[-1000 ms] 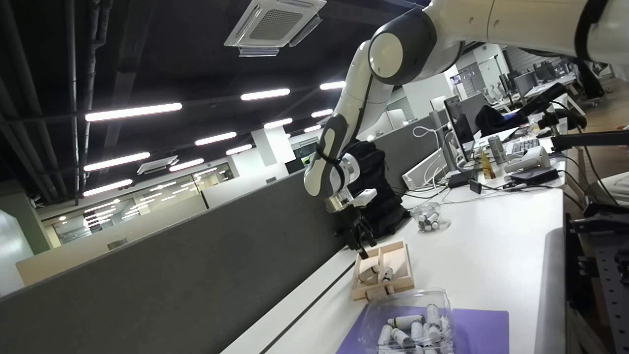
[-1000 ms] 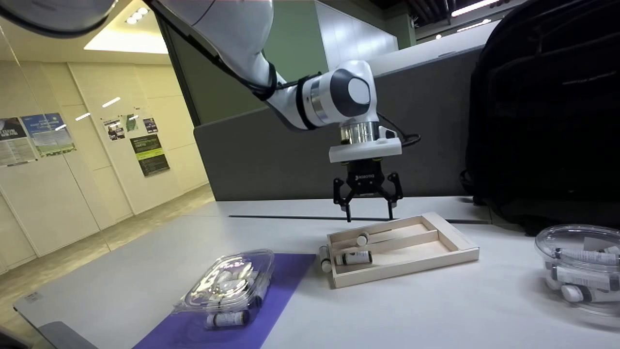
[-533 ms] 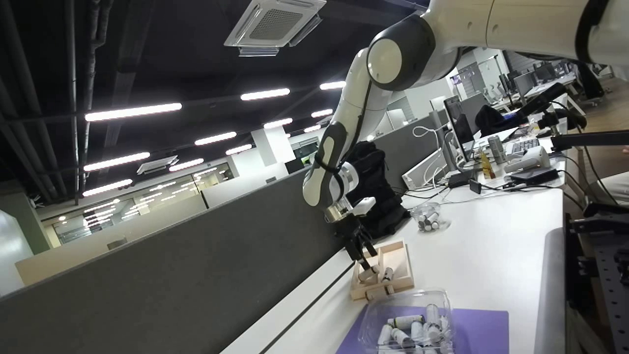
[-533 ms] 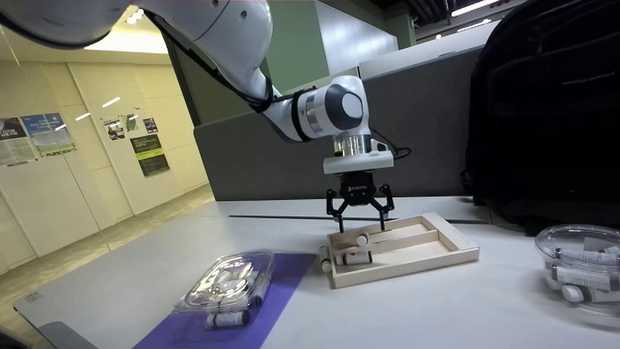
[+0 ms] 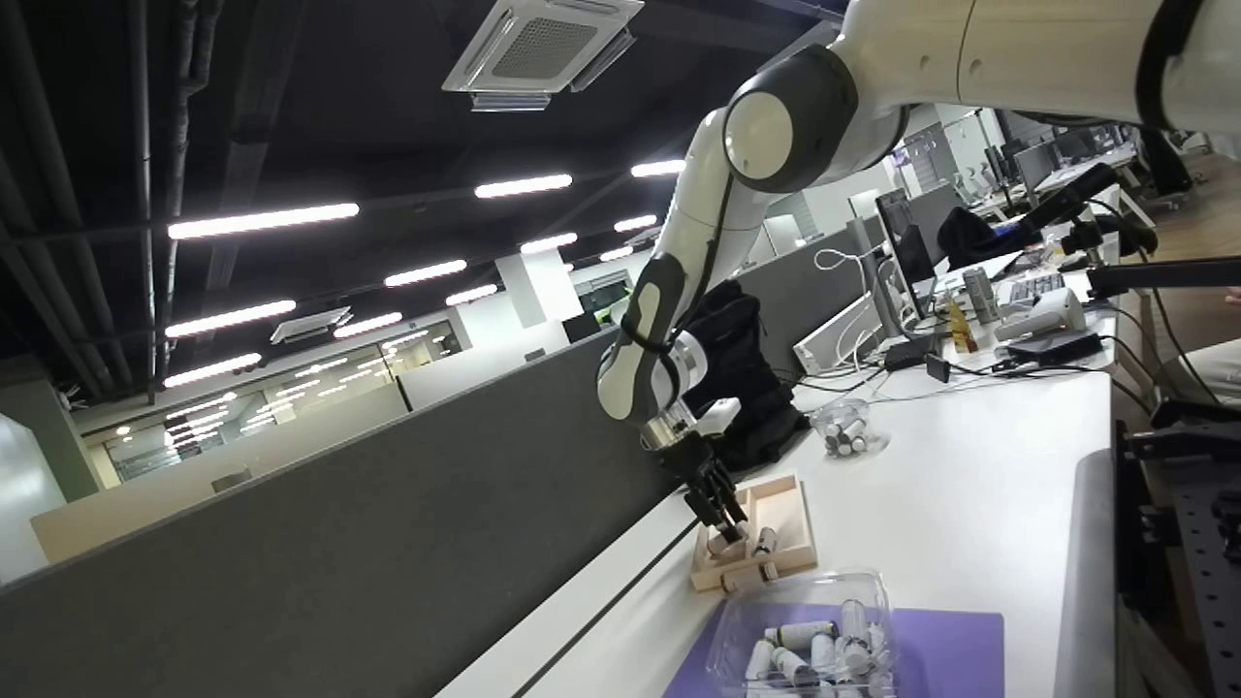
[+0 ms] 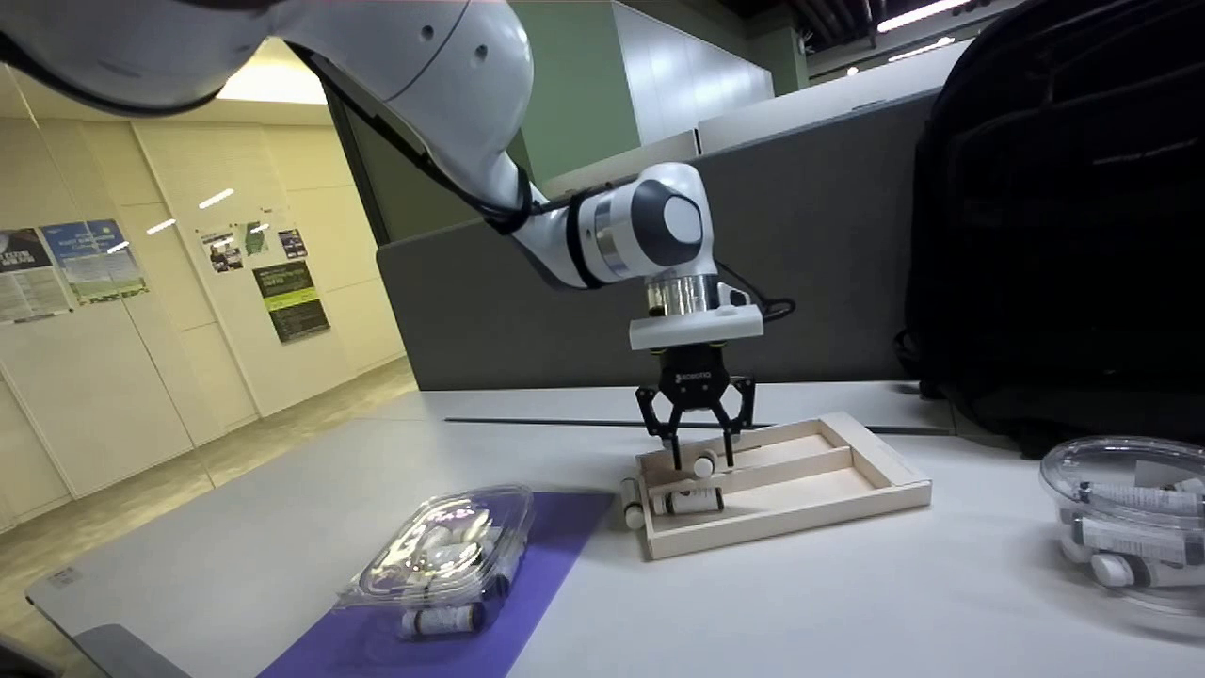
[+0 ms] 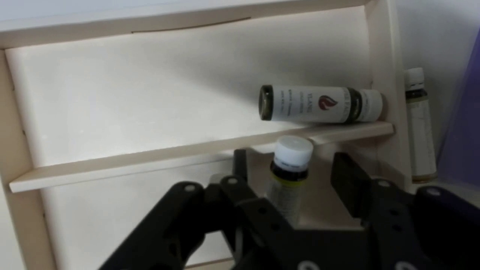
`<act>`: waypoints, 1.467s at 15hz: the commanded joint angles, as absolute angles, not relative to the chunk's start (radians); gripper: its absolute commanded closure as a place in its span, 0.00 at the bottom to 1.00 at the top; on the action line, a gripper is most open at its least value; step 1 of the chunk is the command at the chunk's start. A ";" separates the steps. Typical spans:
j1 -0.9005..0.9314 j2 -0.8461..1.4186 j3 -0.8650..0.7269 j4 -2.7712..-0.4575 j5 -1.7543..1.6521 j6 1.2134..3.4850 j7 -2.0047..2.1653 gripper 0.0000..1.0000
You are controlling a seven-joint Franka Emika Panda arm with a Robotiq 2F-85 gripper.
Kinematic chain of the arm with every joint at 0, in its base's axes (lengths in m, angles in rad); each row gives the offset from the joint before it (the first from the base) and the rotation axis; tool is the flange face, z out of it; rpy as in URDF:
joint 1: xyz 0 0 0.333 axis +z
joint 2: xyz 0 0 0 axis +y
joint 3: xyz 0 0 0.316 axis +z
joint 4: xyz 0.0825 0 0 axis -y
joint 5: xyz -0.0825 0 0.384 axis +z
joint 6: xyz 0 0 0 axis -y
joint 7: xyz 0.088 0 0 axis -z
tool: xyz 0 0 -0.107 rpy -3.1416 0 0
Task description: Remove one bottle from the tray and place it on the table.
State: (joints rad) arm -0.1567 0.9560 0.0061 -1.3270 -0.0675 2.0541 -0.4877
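Observation:
The tray is a shallow pale wooden one, split lengthwise by a divider, on the white table. A white-capped bottle lies tilted in one compartment, its cap at the divider; its cap also shows in an exterior view. My gripper is lowered over this bottle, one finger on each side, with gaps to both fingers. It is open, only partly spread, and holds nothing. A second bottle lies in the neighbouring compartment. A third bottle lies outside on the table beside the tray's end wall.
A purple mat carries a clear plastic box of bottles near the tray's end. A clear round tub with bottles stands beyond the other end. A black backpack and a grey partition stand behind.
My gripper has come down from above the tray to around the capped bottle in the compartment. Its fingers have drawn closer together over the last half second. The bottles have not moved.

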 commanded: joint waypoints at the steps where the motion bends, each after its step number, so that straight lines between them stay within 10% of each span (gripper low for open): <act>1: -0.160 0.981 0.010 -1.273 -0.087 2.031 -0.486 0.67; 5: -0.157 0.982 0.015 -1.271 -0.092 2.025 -0.498 0.95; 22: 0.013 0.806 0.076 -1.536 -0.267 2.109 -0.569 0.93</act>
